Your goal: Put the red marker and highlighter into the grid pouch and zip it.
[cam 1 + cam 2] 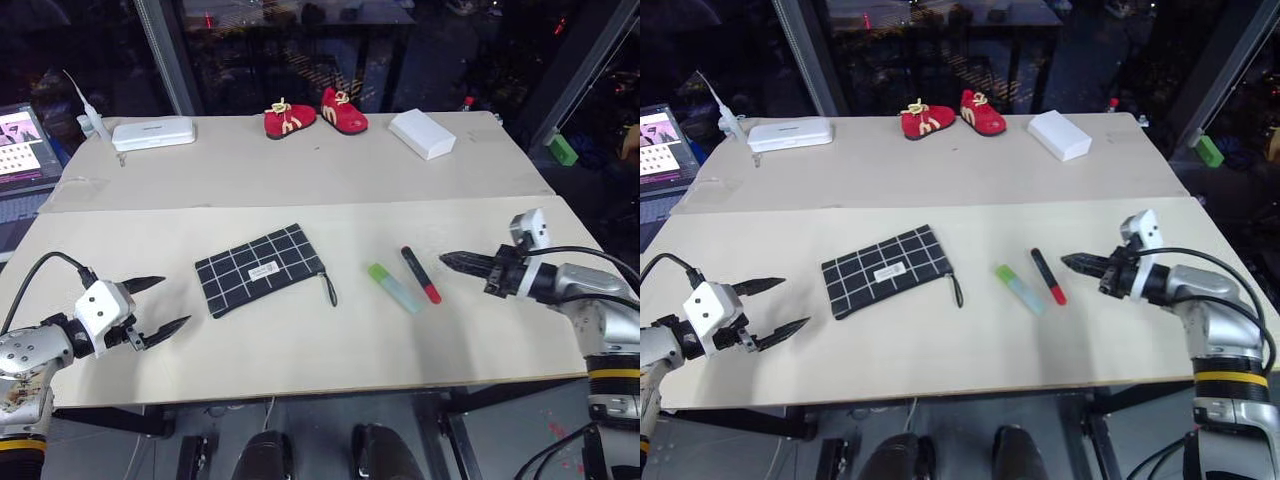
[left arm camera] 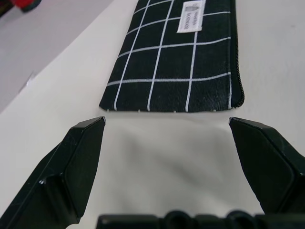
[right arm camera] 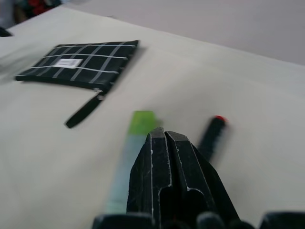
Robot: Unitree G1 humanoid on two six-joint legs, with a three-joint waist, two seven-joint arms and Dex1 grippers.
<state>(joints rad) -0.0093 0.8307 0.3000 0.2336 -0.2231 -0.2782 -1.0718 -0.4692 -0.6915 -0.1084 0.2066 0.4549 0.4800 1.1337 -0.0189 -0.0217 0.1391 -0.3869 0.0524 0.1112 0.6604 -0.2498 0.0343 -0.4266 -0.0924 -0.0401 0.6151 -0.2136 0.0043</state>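
The grid pouch (image 1: pixel 261 268) lies flat in the middle of the table, its white label up and its black cord loop (image 1: pixel 329 290) trailing to the right. To its right lie the light-green highlighter (image 1: pixel 394 287) and, beside it, the red marker (image 1: pixel 421 274), dark with a red end nearest the front. My left gripper (image 1: pixel 160 305) hovers open just left of the pouch, its jaws wide and empty. Pointing at the marker from the right, my right gripper (image 1: pixel 445 259) is shut with nothing in it. The right wrist view shows the highlighter (image 3: pixel 138 128) and the marker (image 3: pixel 212 134) just past its fingers.
At the back of the table stand a pair of small red shoes (image 1: pixel 315 115), a white box (image 1: pixel 421 133) and a white case (image 1: pixel 153 132). A laptop (image 1: pixel 25 145) sits at the far left. A green block (image 1: pixel 561 149) lies beyond the table's right edge.
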